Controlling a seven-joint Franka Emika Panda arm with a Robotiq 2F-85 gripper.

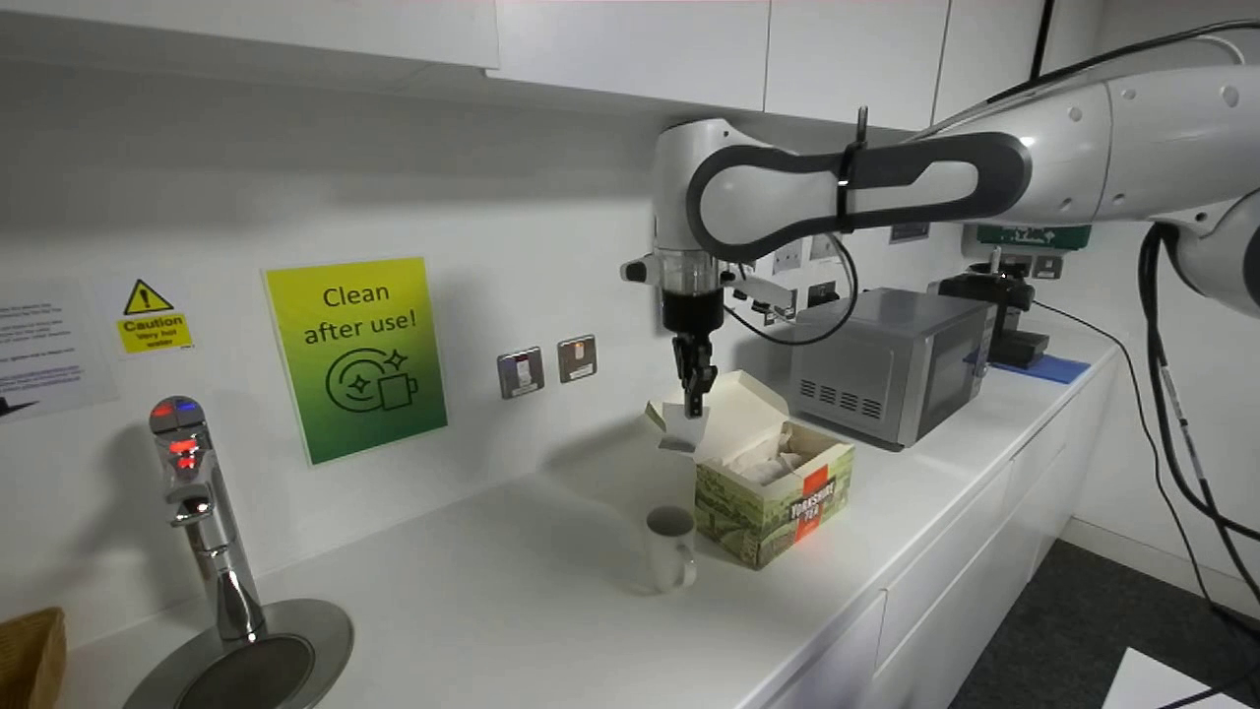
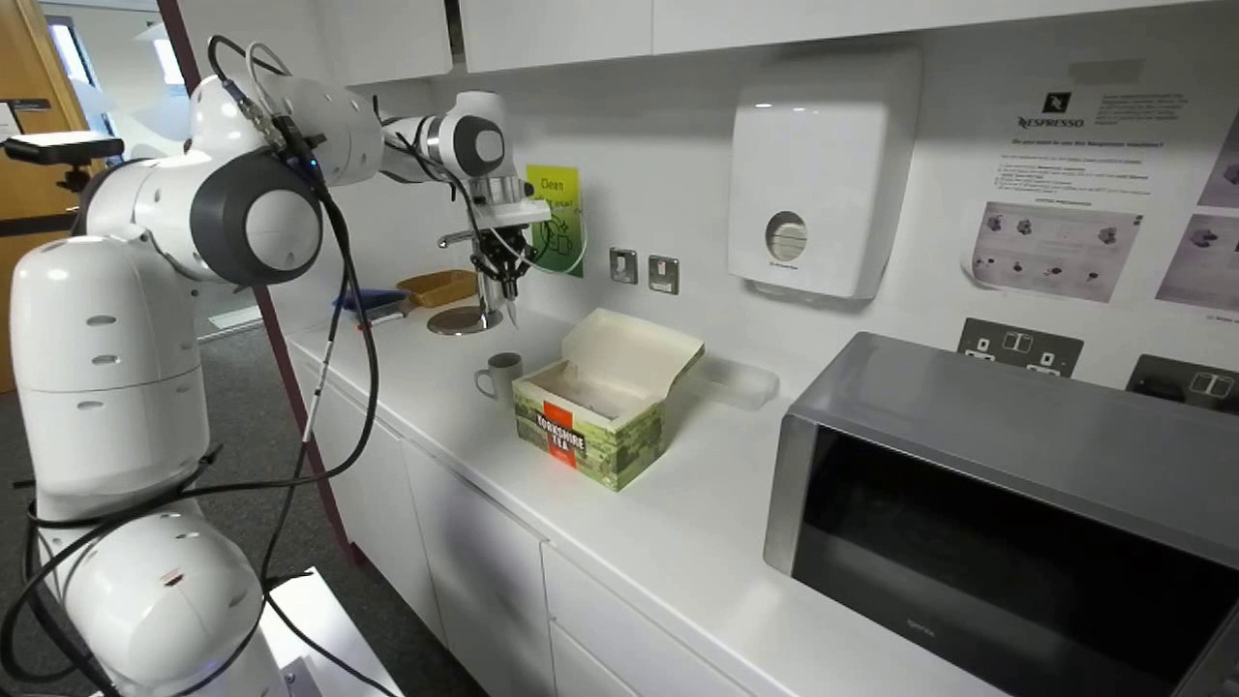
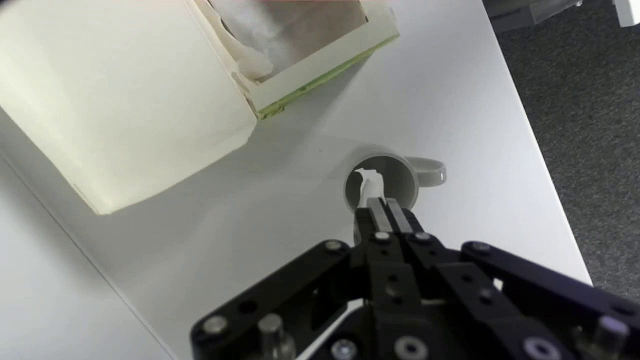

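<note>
The white worktop (image 1: 463, 601) shows in all three views. The arm (image 2: 281, 242) shows its upright lower part in an exterior view, at the near left; in both exterior views it reaches out nearly level and bends straight down at its end. The grey microwave (image 2: 978, 542), at the right, appears in both exterior views only. Left of it stands the tea box (image 2: 600, 436), lid (image 2: 634, 353) raised. The tap (image 1: 212, 532), farther left, shows whole in an exterior view. A clear tub (image 2: 736, 382), on the tea box's right and far side, shows in an exterior view alone. The claw (image 3: 384, 202) hangs well above the mug (image 1: 671, 556), which stands just left of the tea box, and is closed tight on a limp white piece (image 3: 371, 186). The wrist view shows this piece sticking out past its tips.
</note>
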